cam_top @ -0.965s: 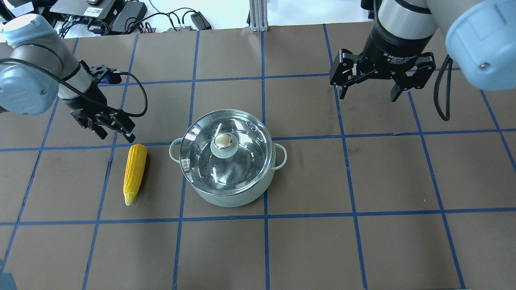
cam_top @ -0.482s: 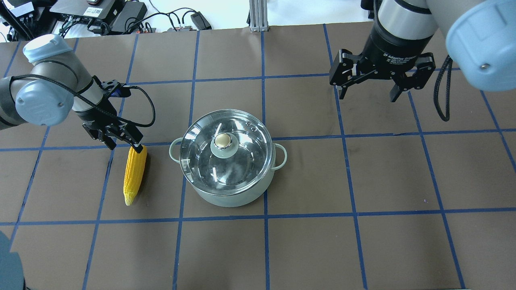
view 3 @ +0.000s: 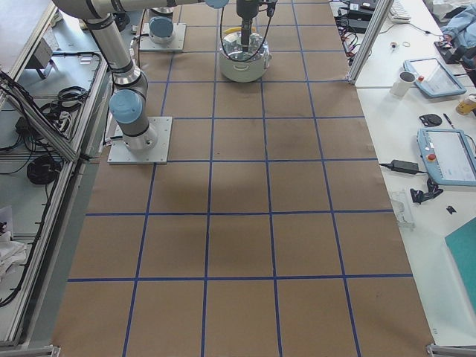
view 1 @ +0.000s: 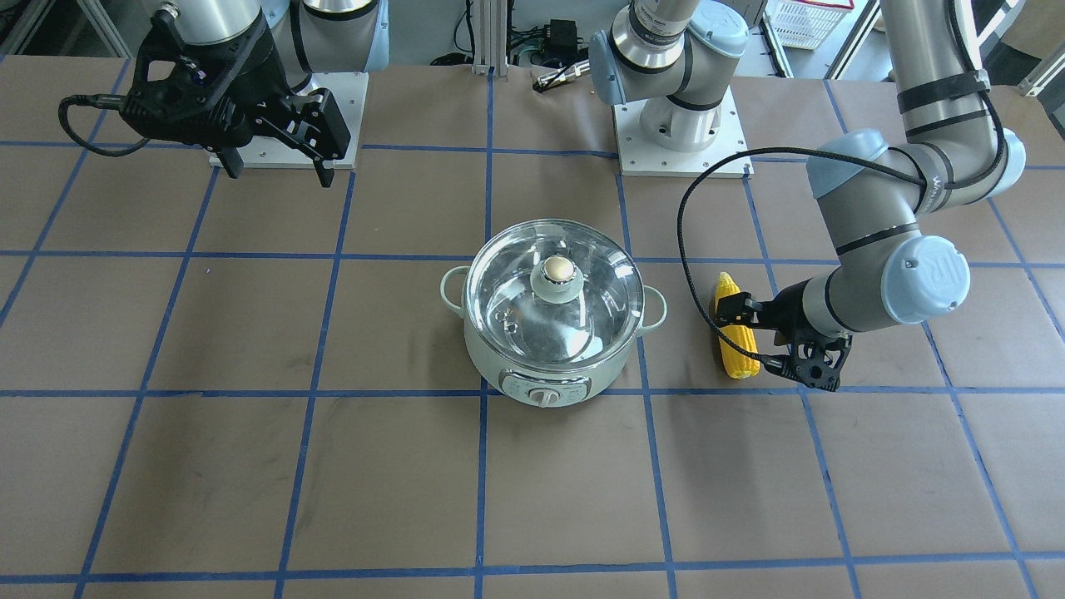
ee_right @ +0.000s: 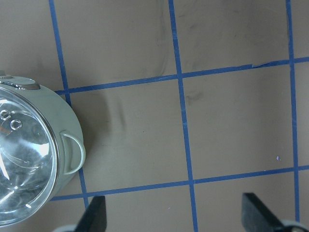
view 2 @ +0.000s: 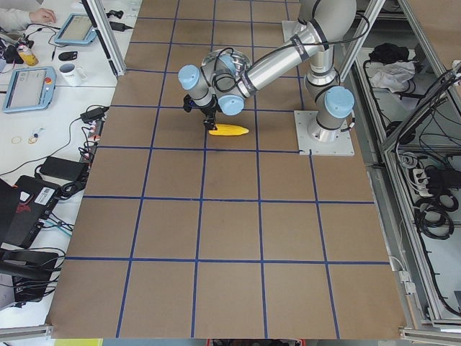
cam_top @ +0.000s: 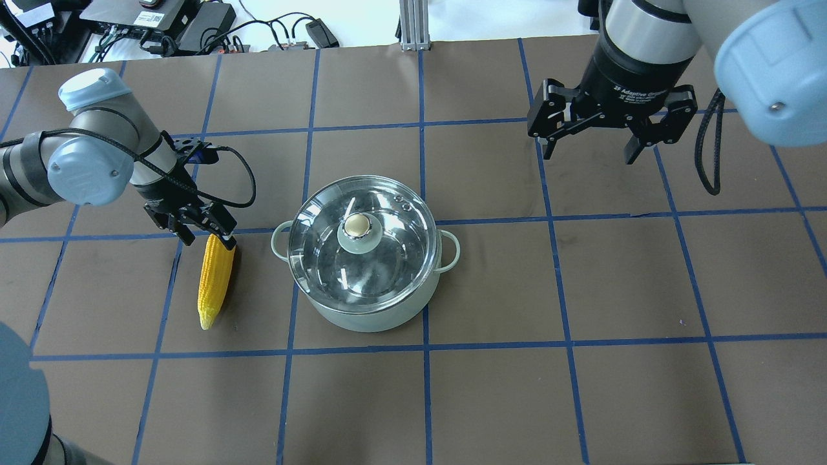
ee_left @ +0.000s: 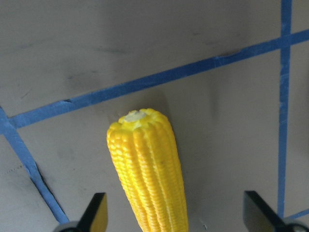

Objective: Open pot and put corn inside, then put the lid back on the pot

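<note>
The pale mint-green pot (cam_top: 387, 316) stands mid-table with the glass lid (cam_top: 323, 258) seated on it, its beige knob (cam_top: 357, 225) on top. It also shows in the front view (view 1: 545, 366) with its control knob facing the camera. The yellow corn (cam_top: 215, 281) lies on the table left of the pot, blunt end far from me. My left gripper (cam_top: 208, 240) is open and hovers at that blunt end; in the left wrist view the corn (ee_left: 147, 169) lies between the spread fingertips (ee_left: 96, 212). My right gripper (cam_top: 589, 154) is open and empty, raised beyond and right of the pot.
The table is brown paper with a blue tape grid. Cables and electronics (cam_top: 161, 22) lie past the far edge. The arm base plates (view 1: 724, 162) sit at my side. The right wrist view shows the pot's loop handle (ee_right: 72, 153) at its left edge.
My left arm has come down, bringing its open gripper lower over the corn's blunt end. The right arm, pot, lid and corn have not moved.
</note>
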